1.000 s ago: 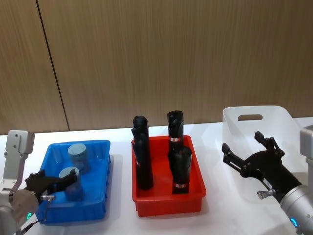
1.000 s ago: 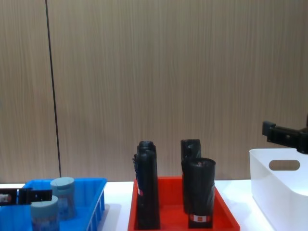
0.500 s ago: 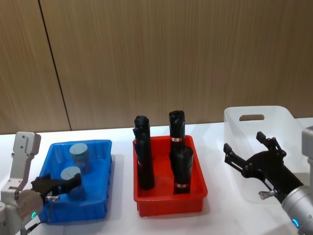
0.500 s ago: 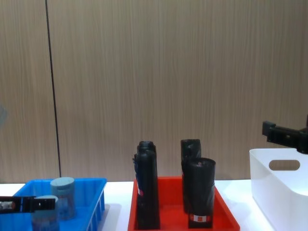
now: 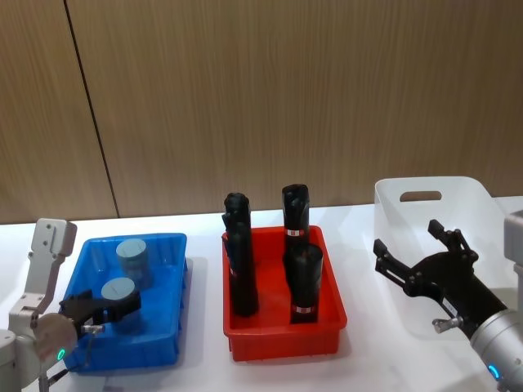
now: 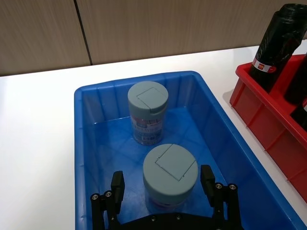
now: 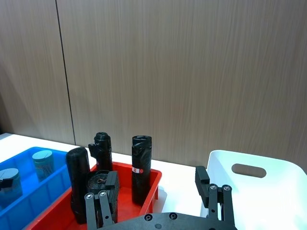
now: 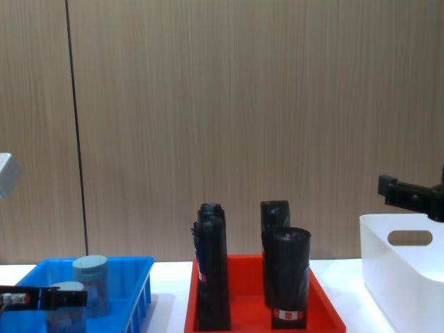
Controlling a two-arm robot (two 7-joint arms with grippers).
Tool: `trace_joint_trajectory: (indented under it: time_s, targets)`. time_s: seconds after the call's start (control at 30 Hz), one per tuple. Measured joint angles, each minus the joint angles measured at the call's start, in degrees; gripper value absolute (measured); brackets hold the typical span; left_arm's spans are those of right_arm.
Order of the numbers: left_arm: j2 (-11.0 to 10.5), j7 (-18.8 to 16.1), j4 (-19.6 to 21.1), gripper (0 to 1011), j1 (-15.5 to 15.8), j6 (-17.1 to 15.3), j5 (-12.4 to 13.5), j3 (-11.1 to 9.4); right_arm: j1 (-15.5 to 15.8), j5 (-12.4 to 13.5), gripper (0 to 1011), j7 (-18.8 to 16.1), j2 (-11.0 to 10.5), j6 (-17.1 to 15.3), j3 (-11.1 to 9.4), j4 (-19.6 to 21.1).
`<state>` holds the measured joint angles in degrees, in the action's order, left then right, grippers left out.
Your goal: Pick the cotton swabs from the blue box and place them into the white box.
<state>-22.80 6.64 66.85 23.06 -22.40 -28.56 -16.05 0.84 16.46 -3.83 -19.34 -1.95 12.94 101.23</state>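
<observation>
My left jaws stand open inside the blue box [image 6: 84, 143], one finger on either side of the nearer jar of cotton swabs [image 6: 170, 175], not closed on it and holding nothing. The second jar [image 6: 147, 111] stands upright just behind it, toward the box's far wall. On the white table [image 5: 204, 371], the red tray [image 5: 282, 339] of black rolls [image 5: 239, 261] sits between the blue box and the white box [image 5: 425, 192]. My right jaws hang spread wide and empty at the white box's near left side.
</observation>
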Motion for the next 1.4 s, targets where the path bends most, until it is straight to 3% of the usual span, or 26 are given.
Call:
trace_joint_trajectory:
  time_s: [0.4,0.83,1.07,1.4]
  targets:
    - [0.78,2.15,-2.46,1000,1.69,0.25,1.45,-0.35,0.00,0.00,1002,0.00,0.00,0.00,0.00,0.00]
    - [1.15,2.84,-3.22,682,2.18,0.74,2.15,-0.57,0.00,0.00,1002,0.00,0.00,0.00,0.00,0.00]
    - [0.93,2.40,-1.81,671,1.38,1.01,2.61,-0.60,0.00,0.00,1002,0.00,0.00,0.00,0.00,0.00]
    - [-0.58,0.49,4.41,672,-1.50,1.94,3.98,-0.36,0.00,0.00,1002,0.00,0.00,0.00,0.00,0.00]
